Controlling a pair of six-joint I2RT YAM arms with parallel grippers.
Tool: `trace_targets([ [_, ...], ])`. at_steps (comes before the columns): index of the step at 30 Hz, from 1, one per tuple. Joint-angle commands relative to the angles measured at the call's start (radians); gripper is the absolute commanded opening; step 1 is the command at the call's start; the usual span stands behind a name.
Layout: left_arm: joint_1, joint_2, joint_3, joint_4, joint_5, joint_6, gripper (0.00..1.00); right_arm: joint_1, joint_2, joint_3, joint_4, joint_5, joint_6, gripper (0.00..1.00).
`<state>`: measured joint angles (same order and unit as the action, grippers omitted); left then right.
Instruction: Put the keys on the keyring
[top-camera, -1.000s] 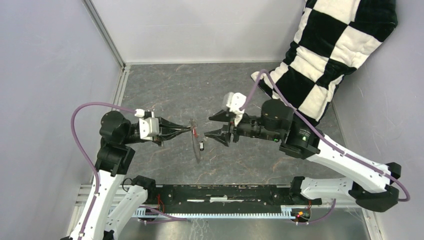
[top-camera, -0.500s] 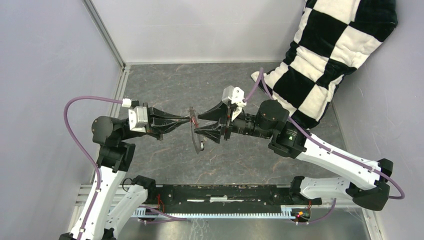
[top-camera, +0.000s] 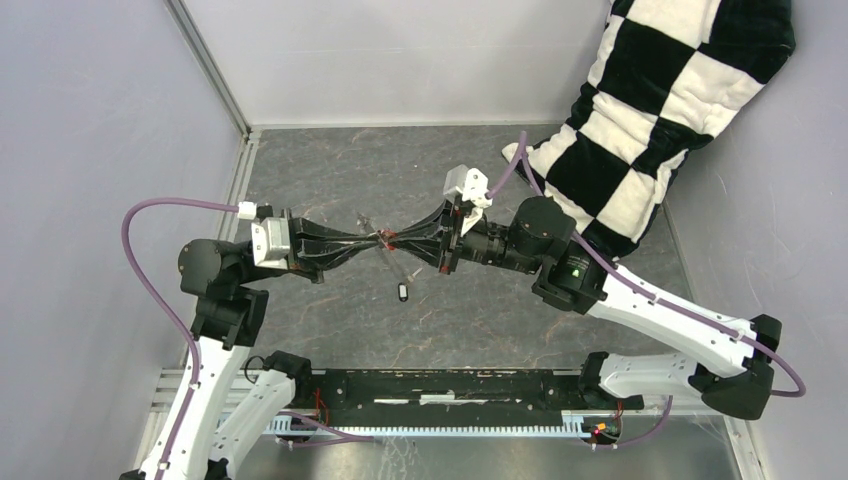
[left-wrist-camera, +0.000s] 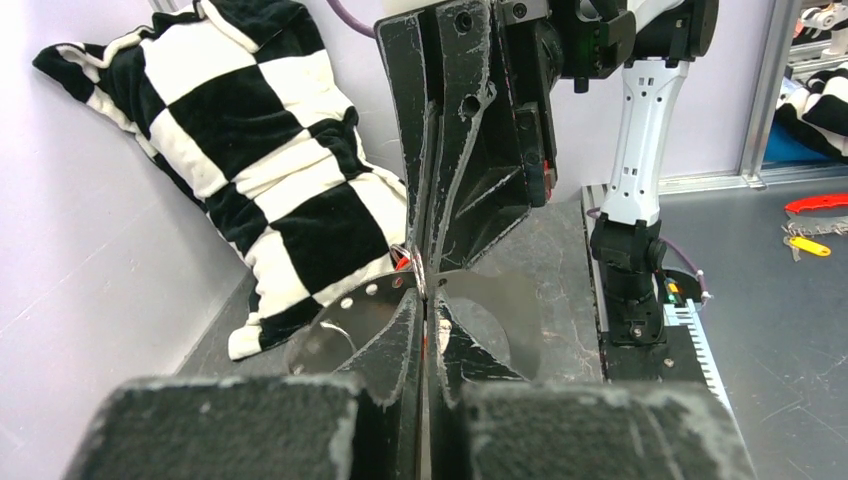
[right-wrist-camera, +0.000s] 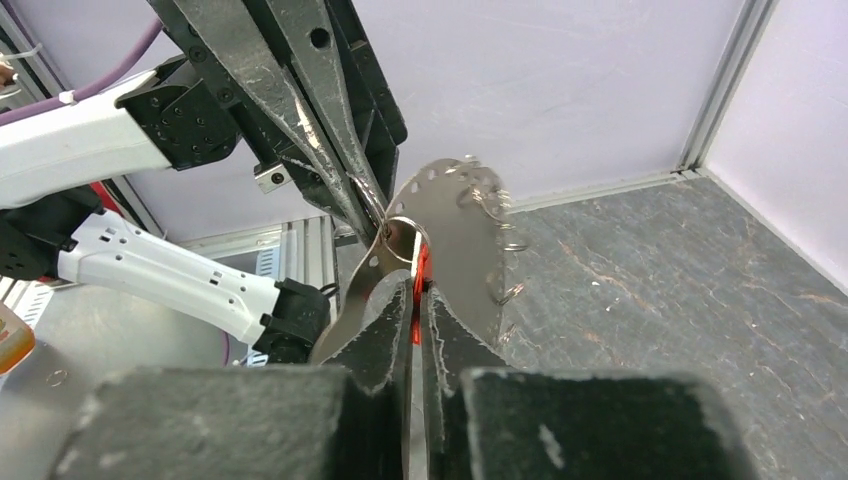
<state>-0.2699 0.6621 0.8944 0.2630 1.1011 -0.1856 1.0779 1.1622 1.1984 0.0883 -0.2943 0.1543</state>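
Stone tabletop (top-camera: 330, 170) — claws (top-camera: 386, 240) clamp keyring (right-wrist-camera: 455, 225) and red key (right-wrist-camera: 419, 275).

The keyring (right-wrist-camera: 455, 215), a thin grey metal oval with small holes and little wire loops along one edge, stands on edge in the air, the red-headed key (right-wrist-camera: 420, 268) against it and the black key (top-camera: 402, 292) just below.

Overhead looking down, close wrist views face-to-face, sharing keyring (right-wrist-camera: 455, 225)
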Motion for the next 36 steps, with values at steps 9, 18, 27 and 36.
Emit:
trace_targets([
  [9,-0.003,-0.004,0.020,0.021,-0.005,0.003,0.02,0.004,-0.038,0.011,-0.071,-0.071,-0.013,0.01],
  [18,-0.003,-0.005,0.017,0.019,0.016,0.009,0.02,0.004,0.047,0.203,-0.276,-0.143,-0.105,0.17],
  [27,-0.003,-0.003,0.031,-0.051,0.078,0.076,0.02,-0.004,0.039,0.362,-0.410,-0.093,-0.259,0.53],
  [36,-0.004,0.008,0.066,-0.131,0.138,0.134,0.02,-0.007,0.120,0.434,-0.430,-0.242,-0.332,0.46],
])
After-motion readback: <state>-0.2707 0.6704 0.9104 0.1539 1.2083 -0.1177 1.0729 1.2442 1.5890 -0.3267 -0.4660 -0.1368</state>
